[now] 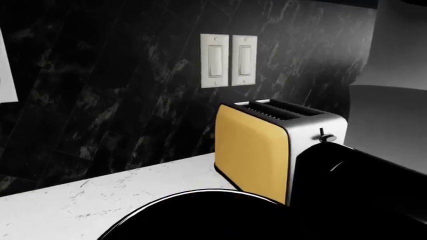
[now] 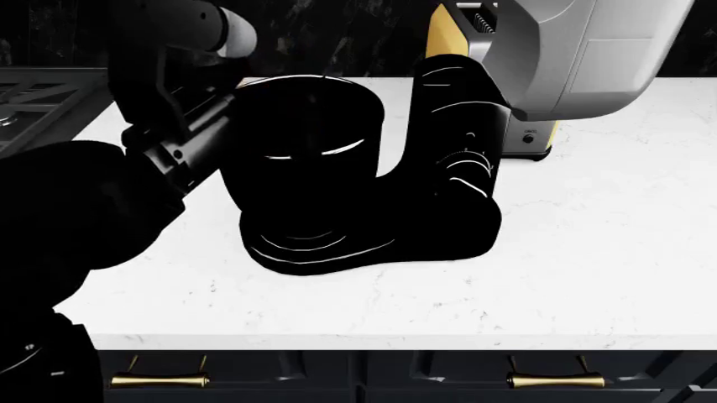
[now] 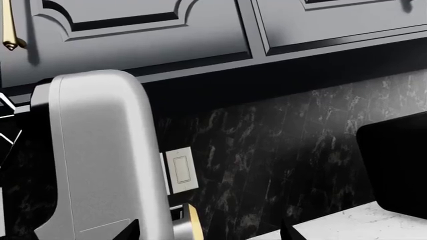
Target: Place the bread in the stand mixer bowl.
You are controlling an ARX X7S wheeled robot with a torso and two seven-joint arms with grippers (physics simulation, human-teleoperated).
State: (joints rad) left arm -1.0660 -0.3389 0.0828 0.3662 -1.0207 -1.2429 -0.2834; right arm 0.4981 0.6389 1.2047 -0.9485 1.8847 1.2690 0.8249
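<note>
The stand mixer bowl (image 2: 302, 143), large and glossy black, sits on the black stand mixer (image 2: 454, 168) in the middle of the white counter. Its rim fills the near edge of the left wrist view (image 1: 200, 210). The bread roll shows in no view. My left gripper (image 2: 207, 126) is against the bowl's left side near the rim; its fingers are lost in black, so I cannot tell how they stand or what they hold. My right gripper (image 3: 210, 230) is out of the head view on the right, facing the back wall, with its two dark fingertips (image 3: 133, 229) wide apart and empty.
A silver-and-gold toaster (image 1: 267, 145) stands behind the mixer against the dark marble wall, below two wall switches (image 1: 228, 60). The mixer's tilted-up grey head (image 2: 583, 50) hangs in front of the toaster. A stove (image 2: 34, 101) lies at the far left. Drawers with brass handles (image 2: 157, 382) run below the counter edge.
</note>
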